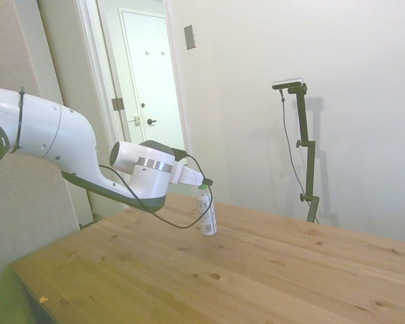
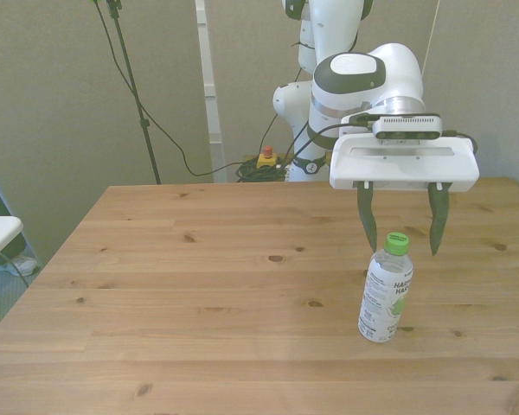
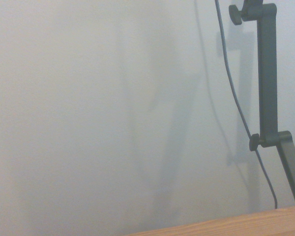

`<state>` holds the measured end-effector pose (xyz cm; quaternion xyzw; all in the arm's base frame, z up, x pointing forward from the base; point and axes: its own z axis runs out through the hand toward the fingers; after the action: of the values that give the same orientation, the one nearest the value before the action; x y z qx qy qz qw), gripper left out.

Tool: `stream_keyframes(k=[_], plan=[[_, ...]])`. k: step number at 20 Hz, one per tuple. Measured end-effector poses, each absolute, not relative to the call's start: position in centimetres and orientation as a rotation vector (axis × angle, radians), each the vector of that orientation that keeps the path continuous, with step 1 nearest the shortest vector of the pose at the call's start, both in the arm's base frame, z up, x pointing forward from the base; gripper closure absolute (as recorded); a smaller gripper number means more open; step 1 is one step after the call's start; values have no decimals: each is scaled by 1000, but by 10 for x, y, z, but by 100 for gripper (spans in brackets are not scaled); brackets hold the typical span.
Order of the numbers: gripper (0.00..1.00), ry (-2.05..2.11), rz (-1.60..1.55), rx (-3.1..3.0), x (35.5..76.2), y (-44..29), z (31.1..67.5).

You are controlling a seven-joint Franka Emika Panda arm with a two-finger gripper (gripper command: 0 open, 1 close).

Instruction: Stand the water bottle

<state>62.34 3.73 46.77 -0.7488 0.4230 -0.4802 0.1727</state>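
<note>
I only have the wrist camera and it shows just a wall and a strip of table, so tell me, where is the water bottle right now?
Observer: The water bottle stands on its base on the table, green cap up, toward the front view's right.
Operator: Is the claw holding it?
Observer: No. The claw is open, one finger on either side of the cap, neither touching it in the front view.
Operator: Is the bottle straight?
Observer: It leans slightly in both the front and side views, but it rests on its base.
</note>
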Motion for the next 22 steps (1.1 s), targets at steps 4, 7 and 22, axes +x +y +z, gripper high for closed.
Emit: stream_keyframes(k=[4,7,22], plan=[[0,1184,-1332,-2152,605,43,492],[0,1195,-1323,-2169,590,43,519],[0,1226,-978,-2488,511,-2,616]])
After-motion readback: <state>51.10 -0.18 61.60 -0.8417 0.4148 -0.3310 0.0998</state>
